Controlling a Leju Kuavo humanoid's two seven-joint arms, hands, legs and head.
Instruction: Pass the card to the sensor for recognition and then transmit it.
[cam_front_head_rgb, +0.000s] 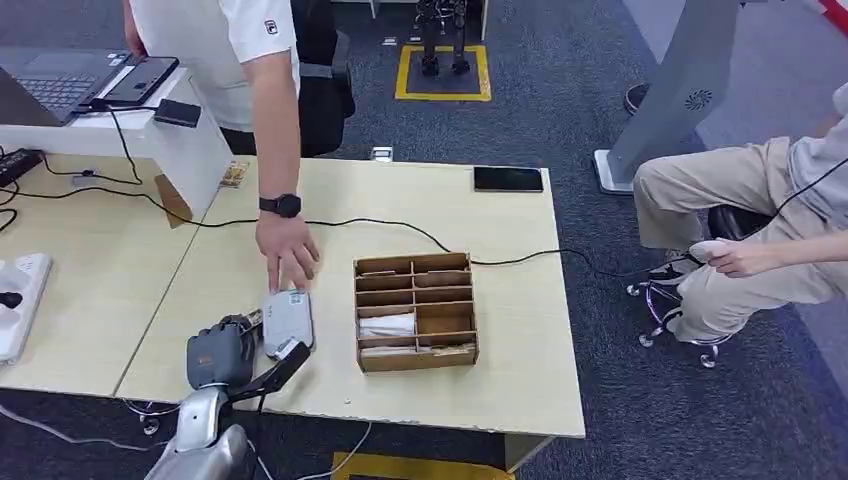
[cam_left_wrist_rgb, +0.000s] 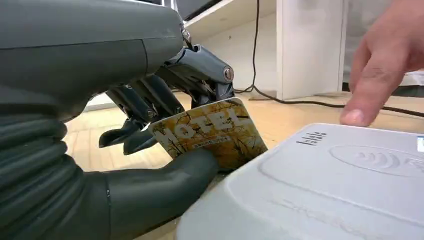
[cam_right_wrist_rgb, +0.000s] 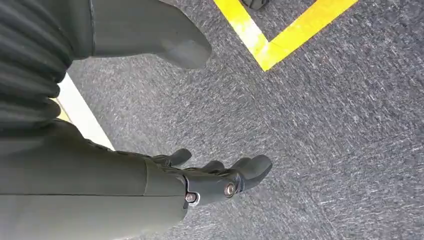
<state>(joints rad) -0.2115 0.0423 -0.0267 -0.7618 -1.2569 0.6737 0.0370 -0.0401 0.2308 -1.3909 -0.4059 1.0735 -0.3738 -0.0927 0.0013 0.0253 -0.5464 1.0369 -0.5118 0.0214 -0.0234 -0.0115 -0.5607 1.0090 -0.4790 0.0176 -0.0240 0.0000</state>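
Left hand (cam_left_wrist_rgb: 165, 130) pinches the card (cam_left_wrist_rgb: 210, 132) between thumb and darker fingers, the card marked "HOTEL" and tilted on edge just beside the near corner of the grey sensor (cam_left_wrist_rgb: 325, 185), not yet over the wave symbol on its top face; whether the card's lower corner touches the casing I cannot tell. From the head view the same hand (cam_front_head_rgb: 222, 352) sits at the sensor's (cam_front_head_rgb: 288, 320) near end on the table (cam_front_head_rgb: 500, 400), so the step in hand looks like presenting the card for reading. The next move probably calls for lifting the card a little and bringing it flat over the marked area, then handing it on. A person's hand (cam_front_head_rgb: 287, 255) has a finger resting at the sensor's far edge, close to the path. Right hand (cam_right_wrist_rgb: 220, 177) hangs over grey carpet, holding nothing, fingers loosely apart. The card's lower edge is hidden behind the thumb
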